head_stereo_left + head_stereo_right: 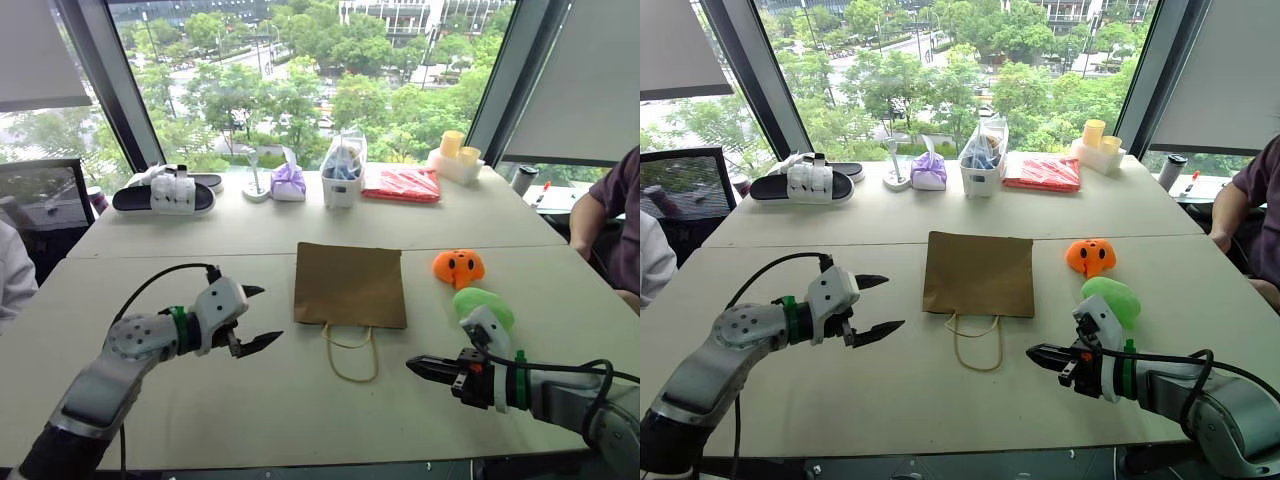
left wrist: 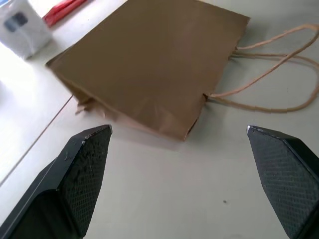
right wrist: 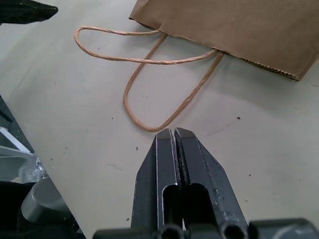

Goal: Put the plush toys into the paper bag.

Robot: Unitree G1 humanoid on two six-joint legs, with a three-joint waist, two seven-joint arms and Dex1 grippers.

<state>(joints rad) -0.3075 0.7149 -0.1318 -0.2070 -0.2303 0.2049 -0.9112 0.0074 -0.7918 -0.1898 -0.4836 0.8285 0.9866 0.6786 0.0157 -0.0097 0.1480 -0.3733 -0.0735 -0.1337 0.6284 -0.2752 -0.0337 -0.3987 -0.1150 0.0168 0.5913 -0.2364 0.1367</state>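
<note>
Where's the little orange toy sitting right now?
The orange toy sits on the table's right side, just right of the flat paper bag, with the green toy right in front of it.

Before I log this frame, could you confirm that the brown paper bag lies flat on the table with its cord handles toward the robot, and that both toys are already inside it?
Not quite: the rounded orange plush toy and the light green plush toy still lie on the table, beside the brown paper bag, as the left eye view shows. The bag does lie flat, its cord handles toward the robot.
</note>
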